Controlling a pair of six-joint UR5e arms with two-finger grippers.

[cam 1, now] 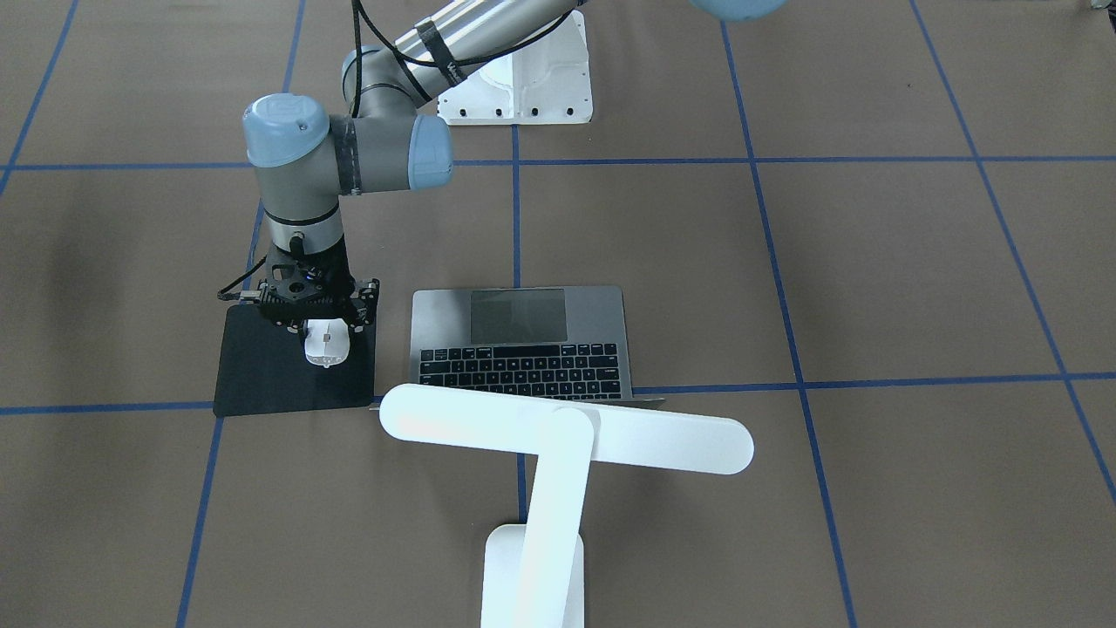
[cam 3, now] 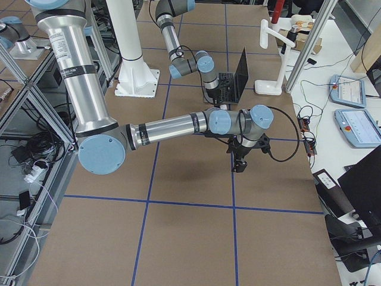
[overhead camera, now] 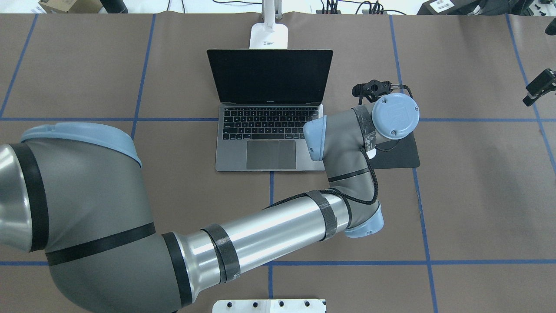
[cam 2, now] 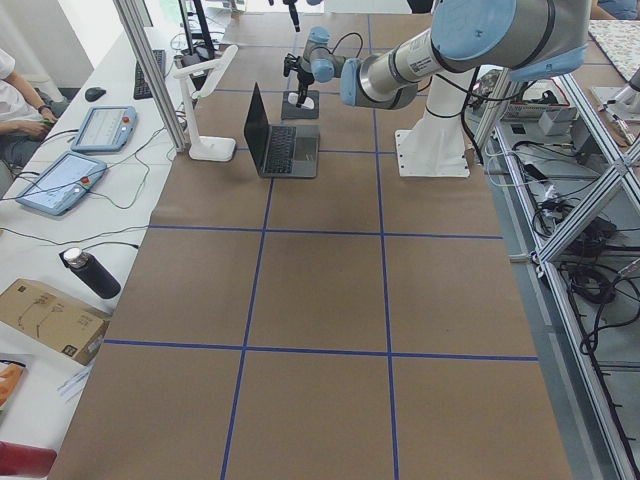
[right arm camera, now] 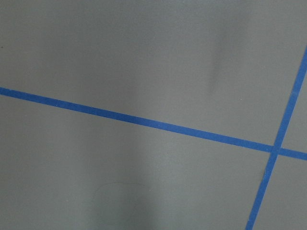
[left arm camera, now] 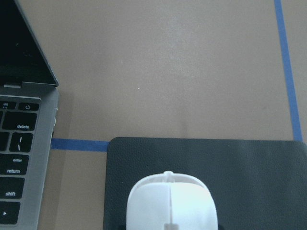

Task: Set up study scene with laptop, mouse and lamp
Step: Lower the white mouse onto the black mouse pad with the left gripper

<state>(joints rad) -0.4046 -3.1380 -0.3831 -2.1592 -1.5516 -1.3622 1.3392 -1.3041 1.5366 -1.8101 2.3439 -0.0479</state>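
Mouse (cam 1: 327, 349) in left gripper (cam 1: 327, 331), over mat (cam 1: 261, 375)

Overhead cam & opposing front cam both look down on laptop (overhead camera: 269, 108); wrist cams v. close-up.

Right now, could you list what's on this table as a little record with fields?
Laptop: slim grey metal notebook, open, screen dark.
Lamp: white bar-headed desk lamp, standing behind laptop's screen.
Mouse: small white oval mouse, held in left arm's jaws, over flat black square mat.
Right arm: apart, above bare brown table.
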